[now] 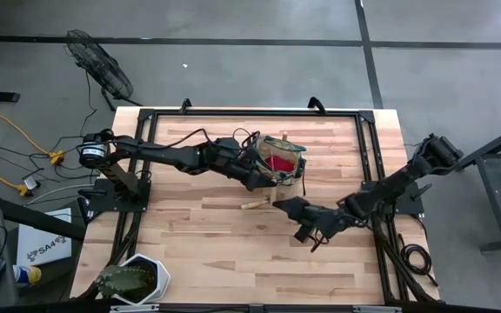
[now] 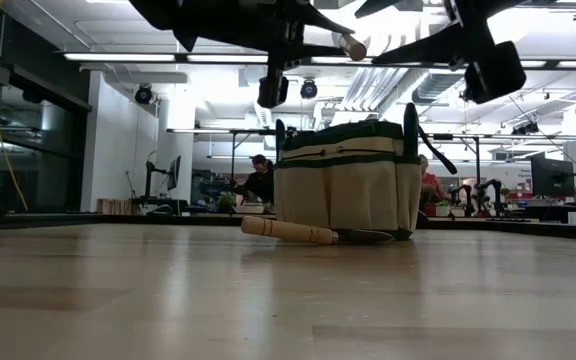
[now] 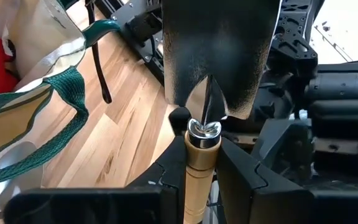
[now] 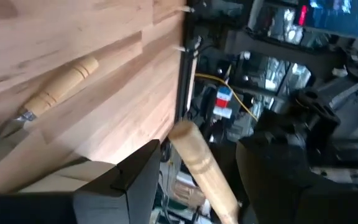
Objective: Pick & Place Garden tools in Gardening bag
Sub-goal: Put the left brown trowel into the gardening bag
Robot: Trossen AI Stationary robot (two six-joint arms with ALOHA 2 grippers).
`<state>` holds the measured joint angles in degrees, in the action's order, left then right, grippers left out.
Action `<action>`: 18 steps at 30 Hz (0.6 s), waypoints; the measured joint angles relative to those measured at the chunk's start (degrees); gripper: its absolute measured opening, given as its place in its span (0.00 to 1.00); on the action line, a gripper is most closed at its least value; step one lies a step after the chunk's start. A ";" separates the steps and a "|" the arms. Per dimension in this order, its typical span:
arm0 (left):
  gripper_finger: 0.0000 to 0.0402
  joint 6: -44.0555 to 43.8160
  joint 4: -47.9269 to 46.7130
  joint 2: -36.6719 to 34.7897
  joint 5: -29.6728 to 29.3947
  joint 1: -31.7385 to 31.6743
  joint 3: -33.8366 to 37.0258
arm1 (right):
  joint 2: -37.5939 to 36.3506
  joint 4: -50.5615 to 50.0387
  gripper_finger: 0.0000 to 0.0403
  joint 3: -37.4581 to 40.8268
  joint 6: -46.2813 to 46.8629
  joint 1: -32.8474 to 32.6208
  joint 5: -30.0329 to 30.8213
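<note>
The khaki gardening bag [image 1: 283, 158] stands on the table's far middle, with the red lump [image 1: 278, 162] inside. It also shows in the low view [image 2: 348, 185]. My left gripper [image 1: 268, 178] is beside the bag's near left rim, shut on a wooden-handled trowel [image 3: 216, 56]. A second trowel [image 1: 255, 205] lies flat on the table just in front of the bag [image 2: 288, 231]. My right gripper [image 1: 296, 209] hovers open near the bag's near side. A wooden handle [image 4: 197, 162] shows between its spread fingers in the right wrist view; what carries that handle I cannot tell. My left gripper pinches the trowel's wooden handle [image 3: 201, 171] between its two fingers, just behind the metal collar. The handle runs across the fingers and the dark blade points toward the table's far side. The trowel is lifted clear of the table, beside the bag's green-trimmed rim [image 3: 36, 106].
A plant in a white hexagonal pot [image 1: 137, 278] stands at the table's near left corner. The table's black frame rails [image 1: 368, 174] run along its sides. Bare wood lies at the near middle and right. People sit in the room behind the table [image 2: 258, 180].
</note>
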<state>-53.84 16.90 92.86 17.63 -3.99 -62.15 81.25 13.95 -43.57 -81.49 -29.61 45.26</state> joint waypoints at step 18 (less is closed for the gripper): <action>0.14 0.51 -0.47 0.00 -0.06 0.00 0.00 | 0.86 1.75 0.44 0.00 -5.42 3.48 -5.03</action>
<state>-53.33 16.43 92.86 17.56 -3.99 -62.15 82.11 15.70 -43.57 -86.91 -26.12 40.23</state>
